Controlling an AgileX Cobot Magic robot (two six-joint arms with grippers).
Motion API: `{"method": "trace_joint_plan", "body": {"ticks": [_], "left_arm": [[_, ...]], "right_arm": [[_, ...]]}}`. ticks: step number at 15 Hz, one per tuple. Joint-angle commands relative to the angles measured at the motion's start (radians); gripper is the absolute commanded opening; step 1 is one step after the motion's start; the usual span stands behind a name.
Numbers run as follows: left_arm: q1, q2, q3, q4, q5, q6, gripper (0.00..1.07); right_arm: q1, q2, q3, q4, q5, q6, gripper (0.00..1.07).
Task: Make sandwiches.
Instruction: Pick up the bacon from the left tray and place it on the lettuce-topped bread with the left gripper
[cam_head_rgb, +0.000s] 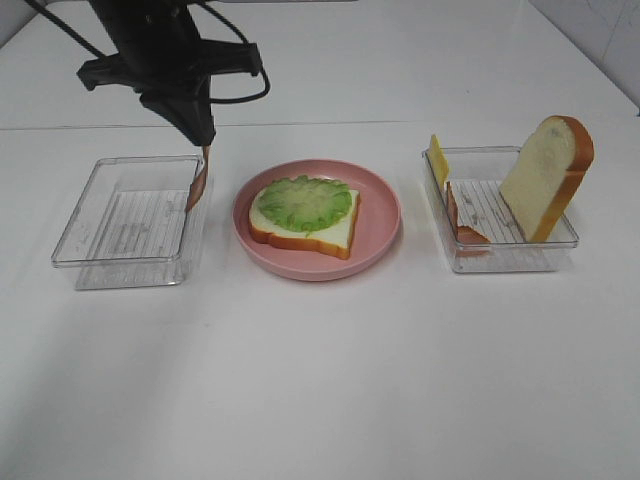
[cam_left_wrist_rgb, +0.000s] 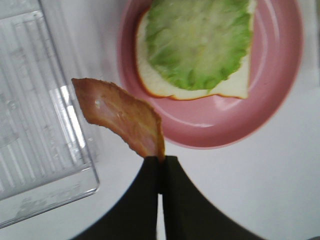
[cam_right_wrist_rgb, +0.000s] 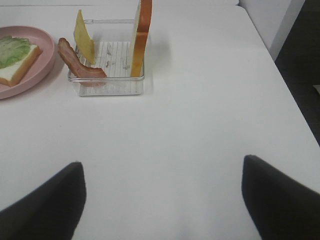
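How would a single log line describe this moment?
left pincer: shut on bacon strip | right pincer: open | plate: bread slice, lettuce

The left arm hangs in from above, its left tool (cam_head_rgb: 207, 140) pointing down, fingers pressed together on one end of a bacon strip (cam_left_wrist_rgb: 122, 117). The right tool (cam_right_wrist_rgb: 162, 200) hovers over the counter (cam_right_wrist_rgb: 200, 125), fingers spread wide.

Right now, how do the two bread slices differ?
The plate slice lies flat under the lettuce leaf; the tray slice stands on edge, tilted and bare. The plate slice rests on the pink plate; the tray slice sits in the right clear tray. Both are white with orange-brown crust.
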Motion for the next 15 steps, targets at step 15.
{"method": "trace_joint_plan", "body": {"ticks": [15], "left_arm": [[-0.001,0.208,-0.058,-0.692,-0.184,0.345,0.00]], "right_arm": [[-0.008,-0.012,0.000,0.000,-0.013,-0.005,0.81]]}}
